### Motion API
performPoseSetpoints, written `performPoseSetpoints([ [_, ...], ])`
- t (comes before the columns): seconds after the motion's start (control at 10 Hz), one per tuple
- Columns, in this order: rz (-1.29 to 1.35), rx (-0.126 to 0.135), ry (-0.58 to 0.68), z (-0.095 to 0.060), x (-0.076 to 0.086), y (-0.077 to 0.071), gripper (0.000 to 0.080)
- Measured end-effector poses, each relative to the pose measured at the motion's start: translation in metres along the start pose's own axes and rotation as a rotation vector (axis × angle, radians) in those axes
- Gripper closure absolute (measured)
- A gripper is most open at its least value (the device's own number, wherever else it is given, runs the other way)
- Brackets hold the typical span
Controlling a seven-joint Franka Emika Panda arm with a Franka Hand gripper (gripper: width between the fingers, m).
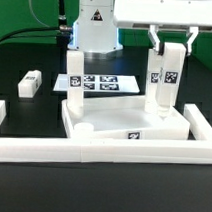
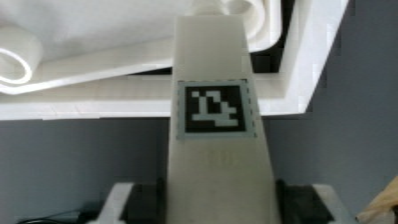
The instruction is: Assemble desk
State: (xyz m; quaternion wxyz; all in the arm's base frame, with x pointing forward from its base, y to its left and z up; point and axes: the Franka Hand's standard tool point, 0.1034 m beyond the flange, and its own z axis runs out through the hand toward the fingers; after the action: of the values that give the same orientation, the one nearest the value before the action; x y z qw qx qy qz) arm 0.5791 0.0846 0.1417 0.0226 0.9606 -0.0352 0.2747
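Observation:
The white rimmed tabletop (image 1: 118,123) lies flat in the middle of the black table. One white leg (image 1: 75,73) stands upright at its far corner on the exterior view's left. At the far corner on the right, my gripper (image 1: 170,47) is shut on the top of a second tagged leg (image 1: 167,85), which is upright with its lower end on the tabletop. In the wrist view this leg (image 2: 217,110) runs away from my gripper (image 2: 215,203) down to the tabletop's corner (image 2: 107,85). A pale finger (image 2: 127,200) presses on each side of it.
A third leg block (image 1: 30,85) lies loose on the table at the exterior view's left. The marker board (image 1: 103,82) lies behind the tabletop, in front of the robot base. The long white border rail (image 1: 102,151) wraps the tabletop's front and both sides.

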Motion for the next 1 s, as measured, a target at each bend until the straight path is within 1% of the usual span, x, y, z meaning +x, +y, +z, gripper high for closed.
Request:
performPoseSetpoints([
  [0.1,-0.005,-0.003,-0.003,0.003,-0.002,-0.001,0.0511],
  [0.2,-0.009,0.0,-0.005,0.004,-0.001,-0.006,0.0511],
  [0.4,-0.016,0.005,0.007,0.005,0.008,-0.012,0.0511],
  [0.5,-0.019,0.006,0.009,0.006,0.008,-0.014,0.0511],
  [0.8,-0.032,0.005,0.005,0.011,0.003,-0.019,0.0511],
  [1.0,-0.044,0.004,-0.006,0.016,-0.004,-0.023,0.0511],
])
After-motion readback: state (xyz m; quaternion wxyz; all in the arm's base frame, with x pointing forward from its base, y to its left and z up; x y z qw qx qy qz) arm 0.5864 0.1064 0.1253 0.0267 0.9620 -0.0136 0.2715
